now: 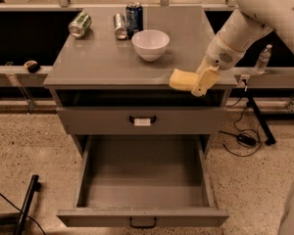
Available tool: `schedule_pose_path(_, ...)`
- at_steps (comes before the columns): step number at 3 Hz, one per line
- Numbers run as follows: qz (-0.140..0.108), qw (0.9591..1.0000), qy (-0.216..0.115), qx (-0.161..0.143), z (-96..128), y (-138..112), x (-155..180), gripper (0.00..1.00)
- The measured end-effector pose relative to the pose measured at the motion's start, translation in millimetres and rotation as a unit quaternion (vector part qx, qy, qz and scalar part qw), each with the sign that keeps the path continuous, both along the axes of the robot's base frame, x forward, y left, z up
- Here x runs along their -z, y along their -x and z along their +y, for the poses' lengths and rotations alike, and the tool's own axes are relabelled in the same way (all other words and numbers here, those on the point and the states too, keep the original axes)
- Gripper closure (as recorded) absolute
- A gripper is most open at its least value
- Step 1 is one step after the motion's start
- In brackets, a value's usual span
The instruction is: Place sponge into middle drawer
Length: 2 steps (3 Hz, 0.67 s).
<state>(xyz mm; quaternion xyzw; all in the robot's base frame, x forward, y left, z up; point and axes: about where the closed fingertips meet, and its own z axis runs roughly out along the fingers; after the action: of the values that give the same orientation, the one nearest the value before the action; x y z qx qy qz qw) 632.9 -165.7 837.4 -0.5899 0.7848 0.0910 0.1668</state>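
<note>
The pale yellow sponge (181,79) is at the front right edge of the grey cabinet top (103,62), partly past the edge. My gripper (201,84) comes in from the upper right and is closing on the sponge's right end. The middle drawer (143,185), with a plain dark handle (143,223), is pulled wide open below and to the left of the sponge, and nothing lies in it. Above it, the grey drawer front with a white tag (142,122) is closed.
A white bowl (150,44) stands behind the sponge. A green can (80,24) and a silver can (120,26) lie at the back and a blue can (134,16) stands there. A water bottle (262,58) and floor cables (245,140) are to the right.
</note>
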Motion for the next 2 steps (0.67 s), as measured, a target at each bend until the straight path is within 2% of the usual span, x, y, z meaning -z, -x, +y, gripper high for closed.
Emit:
schedule_pose_path(1, -0.003, 0.9999, -0.01, -0.004, 3.1, 0.3, -0.4, 0.89)
schedule_pose_path(2, -0.068, 0.9976, 0.005, -0.015, 0.7, 21.1, -23.9, 1.0)
